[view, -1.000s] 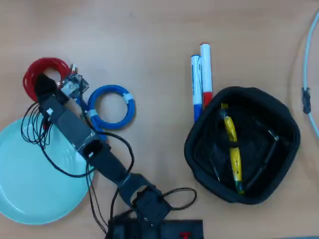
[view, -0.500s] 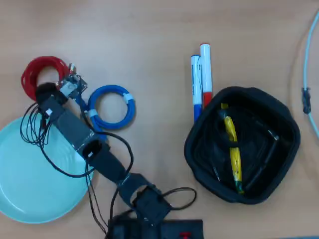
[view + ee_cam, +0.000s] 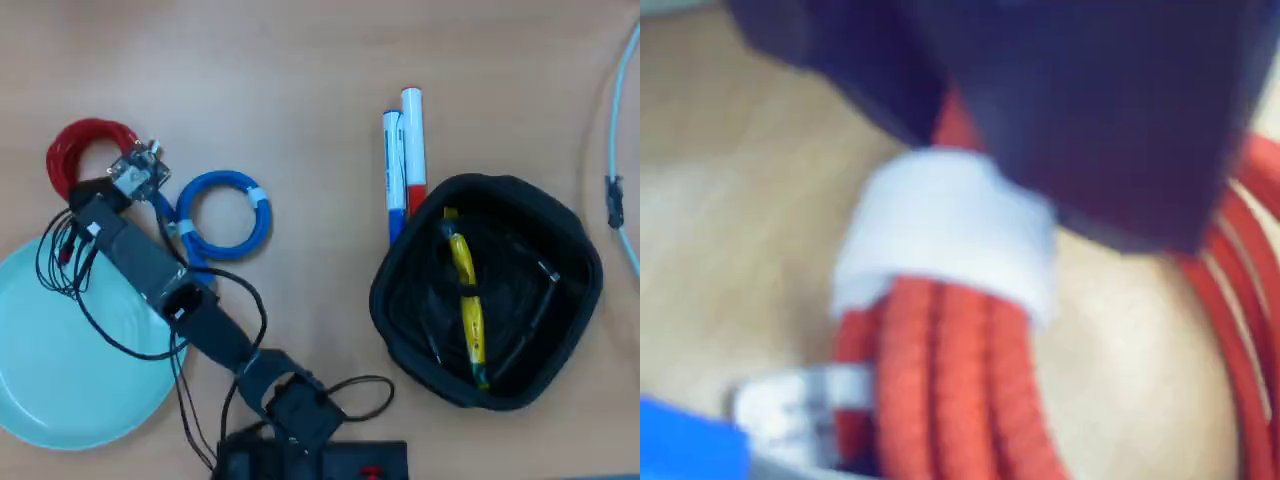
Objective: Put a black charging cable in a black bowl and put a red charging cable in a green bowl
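Since the earlier frame, gripper [image 3: 88, 185] and red charging cable [image 3: 80, 143] have shifted slightly. Jaws are slightly open; a dark jaw covers the coil's white tie [image 3: 940, 225]. Green bowl [image 3: 60, 400] lies just below in the overhead view.

The overhead view is evenly and softly lit, with only faint shadows seen beside the black bowl [image 3: 487, 288], whose interior is rendered dark and low in detail. The wrist view is heavily blurred: the red charging cable [image 3: 940, 390] is shown out of focus.
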